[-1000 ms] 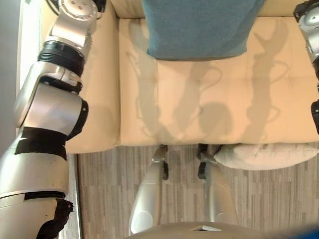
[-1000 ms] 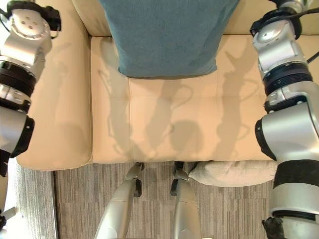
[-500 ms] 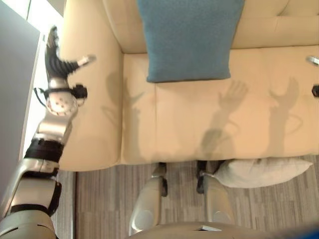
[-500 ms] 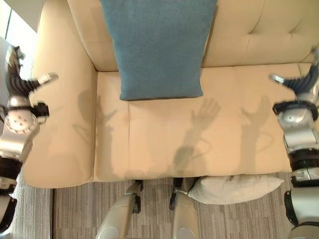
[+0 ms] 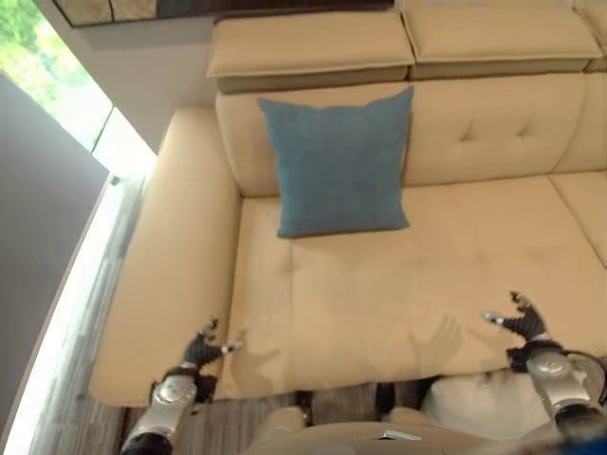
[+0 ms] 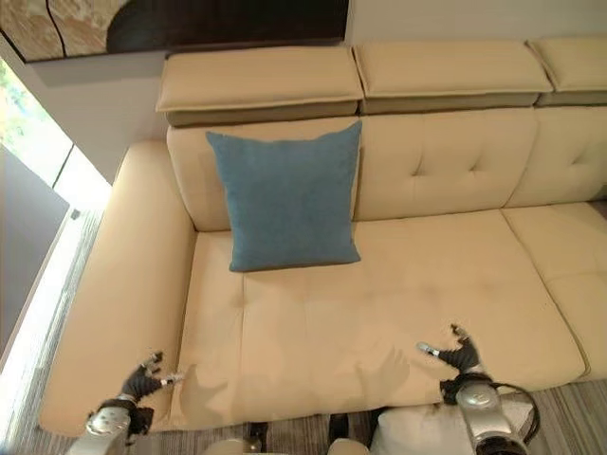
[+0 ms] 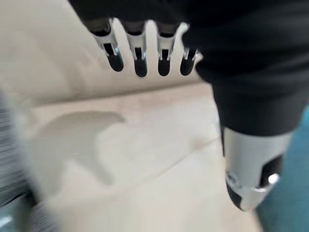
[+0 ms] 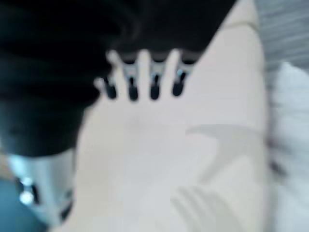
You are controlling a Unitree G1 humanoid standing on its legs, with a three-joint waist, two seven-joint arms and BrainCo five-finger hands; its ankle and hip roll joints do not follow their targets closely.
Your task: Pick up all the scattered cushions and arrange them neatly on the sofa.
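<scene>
A blue cushion (image 5: pixel 341 166) stands upright against the backrest of the beige sofa (image 5: pixel 379 303), at the left end of the seat. A pale cream cushion (image 5: pixel 469 406) lies on the floor against the sofa's front edge, low on the right. My left hand (image 5: pixel 201 353) hovers over the front left corner of the seat, fingers spread and holding nothing. My right hand (image 5: pixel 520 322) is over the seat's front edge, just above the cream cushion, also spread and holding nothing. The left wrist view shows straight fingers (image 7: pixel 140 53) over bare seat. The right wrist view shows the same fingers (image 8: pixel 145 79).
The sofa's wide left armrest (image 5: pixel 161 265) runs beside my left hand. Past it lie a bright window strip (image 5: pixel 85 133) and a dark panel (image 5: pixel 38 256). The seat carries on to the right (image 6: pixel 550 256). Striped wooden floor (image 6: pixel 569 417) lies before the sofa.
The camera has pulled back and now takes in much more of the sofa. Both hands have drawn back from beside the blue cushion to the seat's front edge, still open.
</scene>
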